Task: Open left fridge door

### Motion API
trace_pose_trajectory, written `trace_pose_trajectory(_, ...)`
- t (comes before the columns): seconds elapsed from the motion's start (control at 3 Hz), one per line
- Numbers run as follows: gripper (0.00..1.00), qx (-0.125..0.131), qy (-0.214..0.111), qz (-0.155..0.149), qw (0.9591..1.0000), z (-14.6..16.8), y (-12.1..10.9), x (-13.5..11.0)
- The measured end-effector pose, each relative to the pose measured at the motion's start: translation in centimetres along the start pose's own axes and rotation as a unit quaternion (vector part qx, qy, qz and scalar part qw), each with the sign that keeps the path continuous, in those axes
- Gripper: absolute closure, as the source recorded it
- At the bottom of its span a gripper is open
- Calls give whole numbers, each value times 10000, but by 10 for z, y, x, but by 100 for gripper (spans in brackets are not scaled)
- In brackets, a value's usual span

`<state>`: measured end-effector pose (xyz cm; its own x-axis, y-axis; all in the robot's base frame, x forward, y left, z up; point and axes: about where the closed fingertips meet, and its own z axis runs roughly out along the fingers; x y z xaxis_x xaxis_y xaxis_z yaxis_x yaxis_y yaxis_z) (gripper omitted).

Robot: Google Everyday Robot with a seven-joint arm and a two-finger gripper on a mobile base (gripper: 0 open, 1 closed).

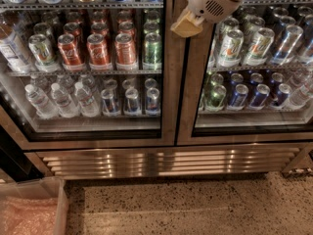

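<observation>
The left fridge door (168, 82) is a tall glass-paned door in a brushed steel frame, and it is shut. Red cola cans (100, 50) and clear water bottles (61, 99) show through its glass. My gripper (185, 26) comes in from the top right on a white arm. Its tan tip sits in front of the steel strip where the two doors meet, at the height of the can shelf.
The right glass door (190, 92) shows white-green and blue cans (247, 45). A ribbed steel kick panel (166, 160) runs below both doors. A clear bin (34, 207) with pink wrap stands on the speckled floor at the bottom left.
</observation>
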<state>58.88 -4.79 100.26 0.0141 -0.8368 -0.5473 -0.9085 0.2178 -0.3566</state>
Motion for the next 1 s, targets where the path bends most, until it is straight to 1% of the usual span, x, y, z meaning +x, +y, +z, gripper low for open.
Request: trace_pose_trajectory(1.0, 100, -1, 0, 0, 10000, -7, -14, 10)
